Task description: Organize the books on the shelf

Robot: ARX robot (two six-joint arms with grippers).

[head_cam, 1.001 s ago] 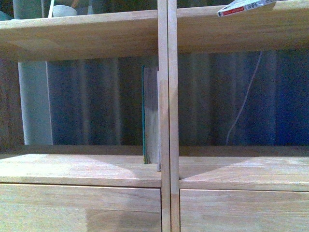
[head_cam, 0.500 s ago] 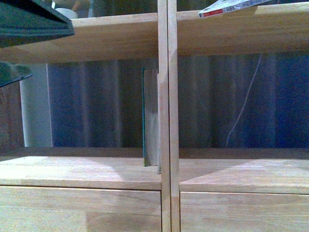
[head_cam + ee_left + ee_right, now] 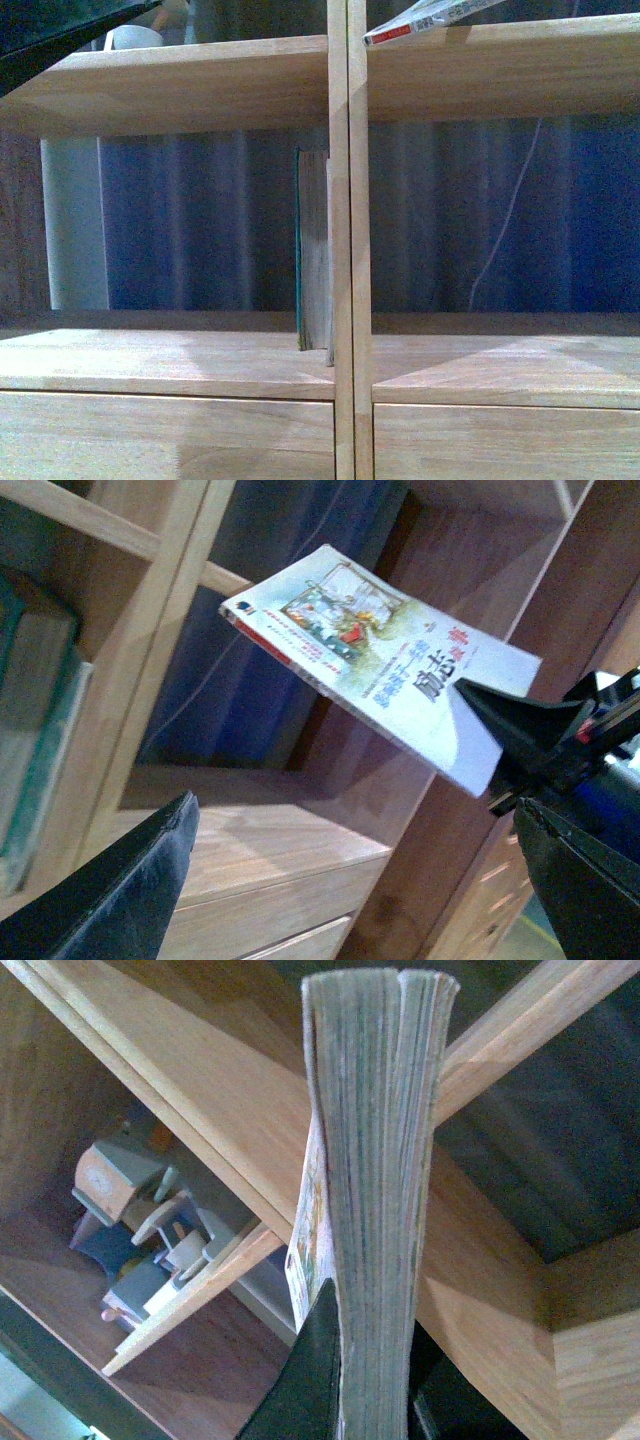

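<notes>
Front view: teal book (image 3: 299, 250) stands upright, tight against the centre post of the shelf (image 3: 345, 200), left middle compartment. The white-spined book (image 3: 425, 18) hangs tilted over the upper right board.

Left wrist view: left pincer (image 3: 357, 815) is spread wide and empty. Right pincer (image 3: 492, 730) grips the white-spined book by the middle of one short end, long axis slanting away from it.

Right wrist view: page edges dead ahead, clamped tight. Right arm's job I reckon, it needs tipping upright.
</notes>
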